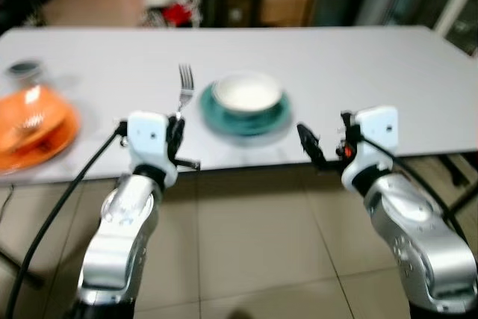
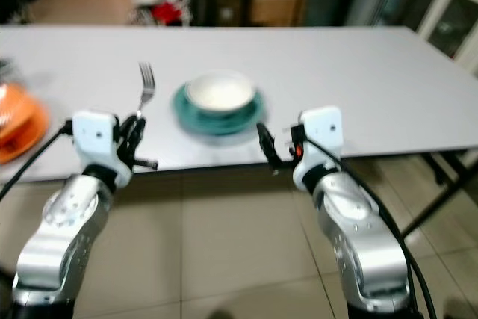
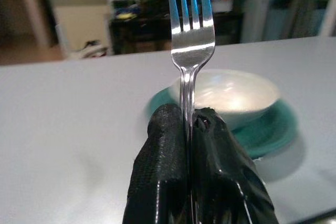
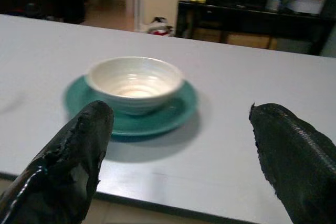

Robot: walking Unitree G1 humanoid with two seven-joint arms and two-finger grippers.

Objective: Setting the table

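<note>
Left gripper (image 3: pixel 191 129): jaws closed on the fork (image 3: pixel 190 40) handle; tines point up and away toward the far side.
Right gripper (image 4: pixel 181 145): jaws wide apart, holding nothing, at the near edge of the surface (image 1: pixel 358 72).
Place setting: white bowl (image 1: pixel 247 92) sits on teal plate (image 1: pixel 278 119), near the surface's near edge, between both arms.
Key relation: fork stands just left of the plate, its long axis running near-to-far; the left arm is the nearer.
Elsewhere: orange dishes (image 1: pixel 33 128) at far left.
Judgement: fork likely goes down beside the plate's left rim.

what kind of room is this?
Likely a home dining area: a long white table set with a white bowl on a teal plate, a silver fork in the left gripper, tiled floor below.
</note>
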